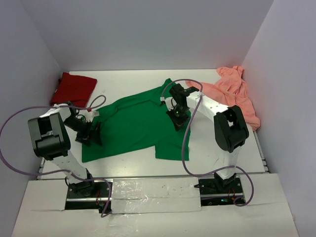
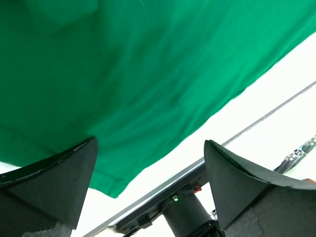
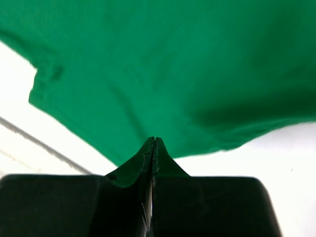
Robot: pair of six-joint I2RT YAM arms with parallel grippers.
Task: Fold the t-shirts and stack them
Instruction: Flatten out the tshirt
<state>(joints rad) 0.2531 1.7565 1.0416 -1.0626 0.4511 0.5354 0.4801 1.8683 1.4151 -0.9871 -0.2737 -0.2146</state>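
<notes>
- White counter (image 1: 138,79), walled on three sides.
- Green t-shirt (image 1: 133,126): frame centre, spread mostly flat, slanted from lower left to upper right.
- Salmon-pink t-shirt (image 1: 232,91): crumpled heap, upper right corner.
- Dark red t-shirt (image 1: 74,89): folded, upper left.
- Small white patch at green shirt's left edge; too small to tell what it is or read any writing.
- Left pincer (image 1: 91,133): fingers wide apart, nothing between them, over green shirt's lower-left hem.
- Right pincer (image 1: 177,117): fingers pressed together, empty, above green cloth near its right side.

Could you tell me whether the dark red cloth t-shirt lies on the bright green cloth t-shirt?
No, the dark red cloth t-shirt lies in the far left corner, apart from the bright green cloth t-shirt.
</notes>
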